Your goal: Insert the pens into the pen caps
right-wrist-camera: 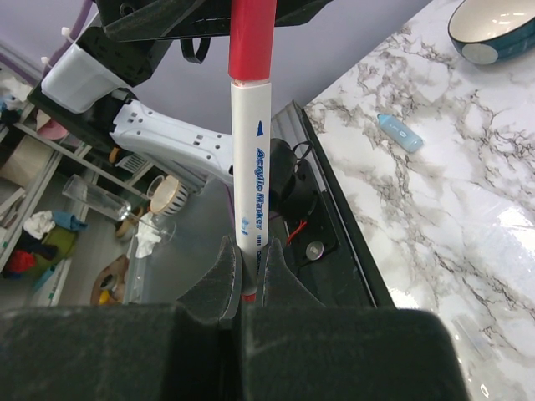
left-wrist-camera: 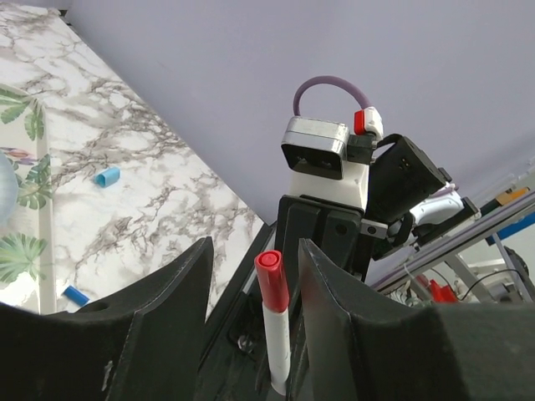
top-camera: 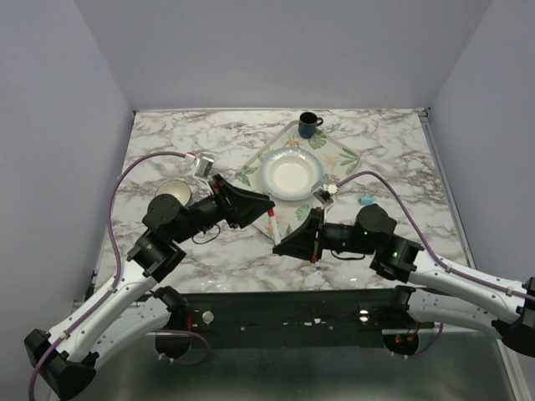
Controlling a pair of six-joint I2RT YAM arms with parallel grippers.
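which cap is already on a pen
The red cap: it sits on the end of the white marker held by the right claw. The light-blue cap and the blue cap lie loose on the table.

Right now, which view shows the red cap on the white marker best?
Left wrist: the red plastic cap on the slim white marker shows whole, rounded end included. Right wrist shows the cap cut off at the frame's top edge. Top external shows the cap only as a tiny red speck.
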